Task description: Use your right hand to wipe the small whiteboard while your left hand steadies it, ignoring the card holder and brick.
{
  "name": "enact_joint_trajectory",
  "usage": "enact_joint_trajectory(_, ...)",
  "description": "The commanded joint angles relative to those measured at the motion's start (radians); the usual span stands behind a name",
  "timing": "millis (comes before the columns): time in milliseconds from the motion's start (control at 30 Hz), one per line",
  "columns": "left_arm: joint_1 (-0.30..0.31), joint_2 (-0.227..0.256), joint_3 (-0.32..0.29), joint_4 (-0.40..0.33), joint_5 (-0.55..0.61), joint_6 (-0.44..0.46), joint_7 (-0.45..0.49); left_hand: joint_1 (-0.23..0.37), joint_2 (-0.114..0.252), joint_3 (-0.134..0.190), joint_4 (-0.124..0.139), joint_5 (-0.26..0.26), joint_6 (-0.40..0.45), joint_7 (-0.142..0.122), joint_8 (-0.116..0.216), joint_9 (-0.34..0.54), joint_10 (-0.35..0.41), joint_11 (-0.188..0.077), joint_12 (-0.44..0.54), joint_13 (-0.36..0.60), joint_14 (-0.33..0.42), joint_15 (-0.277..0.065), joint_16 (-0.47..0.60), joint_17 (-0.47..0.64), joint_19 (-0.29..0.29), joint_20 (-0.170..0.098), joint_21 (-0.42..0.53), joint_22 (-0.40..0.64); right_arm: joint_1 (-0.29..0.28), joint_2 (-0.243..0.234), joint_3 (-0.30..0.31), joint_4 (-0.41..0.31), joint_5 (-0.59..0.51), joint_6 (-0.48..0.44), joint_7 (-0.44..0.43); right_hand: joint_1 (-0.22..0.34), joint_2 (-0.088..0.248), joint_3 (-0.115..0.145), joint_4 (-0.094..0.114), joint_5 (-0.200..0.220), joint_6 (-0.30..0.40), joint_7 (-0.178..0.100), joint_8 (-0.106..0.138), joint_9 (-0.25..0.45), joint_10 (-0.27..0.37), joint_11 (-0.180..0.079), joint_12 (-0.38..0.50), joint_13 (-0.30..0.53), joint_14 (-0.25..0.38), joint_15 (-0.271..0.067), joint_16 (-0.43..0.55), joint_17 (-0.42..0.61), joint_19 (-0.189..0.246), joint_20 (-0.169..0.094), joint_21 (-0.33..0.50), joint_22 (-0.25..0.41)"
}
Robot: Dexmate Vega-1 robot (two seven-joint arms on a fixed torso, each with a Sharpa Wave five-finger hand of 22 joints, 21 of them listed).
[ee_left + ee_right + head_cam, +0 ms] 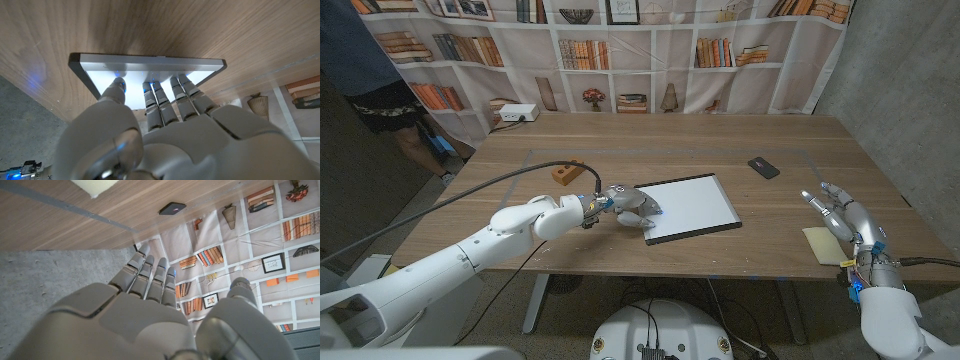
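The small whiteboard [692, 207] lies flat on the wooden table, white with a dark frame. My left hand [631, 206] reaches over its left edge and its fingertips [150, 89] press down on the white surface [150, 67]; nothing is gripped. My right hand [836, 210] hovers far to the right near the table's edge, fingers straight and apart, holding nothing. In the right wrist view that hand [150, 310] points past the table edge. A pale yellow wiping pad [823, 245] lies on the table just in front of it, also visible as a corner [95, 186].
A black card holder [764, 167] [172, 208] lies beyond the board on the right. An orange-brown brick [566, 174] sits left of the board by my left arm's cable. A person in dark clothes [370, 70] stands at the far left.
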Motion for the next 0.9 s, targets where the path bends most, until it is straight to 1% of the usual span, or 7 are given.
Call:
enact_joint_trajectory(33,0.043,0.001,-0.005,-0.076,0.039,0.067,-0.026,-0.004,0.003,0.009,0.003,0.0,0.033,0.021,-0.003,0.002,0.018,0.009,0.001,0.003,0.005,-0.082,0.002,0.002,0.002,-0.04,0.002,-0.001,-0.084,0.006,0.11,0.057,-0.156,0.06,0.013,0.026,0.0,0.005,-0.007,0.011,0.02,-0.017,0.012,0.006,0.006,-0.02,0.0,0.002,0.016,-0.106,0.001,0.002,0.012,-0.116,-0.002,0.002)
enact_joint_trajectory(100,0.046,-0.001,-0.004,-0.082,0.042,0.069,-0.027,-0.004,0.003,0.009,0.003,-0.001,0.033,0.021,-0.003,0.002,0.019,0.009,0.001,0.003,0.006,-0.082,0.001,0.002,0.002,-0.04,0.002,-0.001,-0.097,0.011,0.125,0.054,-0.179,0.06,0.023,0.033,-0.002,0.006,-0.008,0.014,0.03,-0.029,0.014,0.006,0.008,-0.022,-0.001,0.002,0.017,-0.111,-0.001,0.002,0.015,-0.121,-0.003,0.001)
enact_joint_trajectory(167,0.048,-0.002,-0.003,-0.088,0.046,0.072,-0.028,-0.004,0.003,0.01,0.003,-0.001,0.034,0.019,-0.003,0.002,0.019,0.009,0.001,0.003,0.006,-0.084,0.002,0.002,0.003,-0.041,0.003,-0.001,-0.113,0.011,0.138,0.049,-0.211,0.055,0.036,0.037,-0.004,0.006,-0.009,0.016,0.033,-0.033,0.015,0.006,0.009,-0.025,-0.002,0.001,0.019,-0.118,-0.001,0.002,0.016,-0.124,-0.003,0.001)
enact_joint_trajectory(367,0.056,-0.002,-0.004,-0.102,0.052,0.085,-0.035,-0.004,0.004,0.011,0.003,-0.002,0.035,0.019,-0.004,0.002,0.023,0.008,0.001,0.004,0.009,-0.084,0.002,0.002,0.004,-0.042,0.002,-0.001,-0.14,0.026,0.159,0.038,-0.267,0.047,0.081,0.046,-0.006,0.008,-0.011,0.02,0.037,-0.037,0.016,0.006,0.011,-0.03,-0.003,0.001,0.022,-0.122,-0.002,0.002,0.019,-0.128,-0.004,0.001)
enact_joint_trajectory(600,0.063,-0.002,-0.005,-0.103,0.052,0.091,-0.033,-0.003,0.004,0.013,0.002,-0.003,0.037,0.019,-0.005,0.002,0.023,0.008,0.0,0.004,0.009,-0.084,0.001,0.002,0.003,-0.041,0.002,-0.001,-0.148,0.026,0.148,0.022,-0.324,0.018,0.142,0.055,-0.008,0.009,-0.013,0.025,0.042,-0.039,0.016,0.006,0.018,-0.033,-0.002,0.001,0.025,-0.12,-0.003,0.002,0.023,-0.126,-0.004,0.001)
enact_joint_trajectory(733,0.06,-0.003,-0.004,-0.096,0.051,0.088,-0.032,-0.003,0.004,0.014,0.002,-0.003,0.037,0.018,-0.005,0.002,0.023,0.009,-0.001,0.004,0.01,-0.084,0.001,0.002,0.004,-0.041,0.002,-0.001,-0.143,0.025,0.132,0.013,-0.347,-0.006,0.175,0.061,-0.009,0.011,-0.013,0.028,0.044,-0.039,0.017,0.006,0.022,-0.035,-0.002,0.001,0.025,-0.119,-0.004,0.002,0.023,-0.126,-0.005,0.001)
enact_joint_trajectory(900,0.052,-0.003,-0.002,-0.089,0.06,0.086,-0.033,-0.003,0.004,0.015,0.002,-0.004,0.038,0.017,-0.006,0.002,0.023,0.007,-0.002,0.004,0.011,-0.086,0.001,0.002,0.003,-0.041,0.001,-0.001,-0.123,0.03,0.108,0.029,-0.348,-0.032,0.194,0.102,-0.016,0.02,-0.024,0.038,0.061,-0.033,0.021,0.005,0.039,-0.029,0.0,0.0,0.03,-0.117,-0.006,0.001,0.027,-0.123,-0.008,0.0)
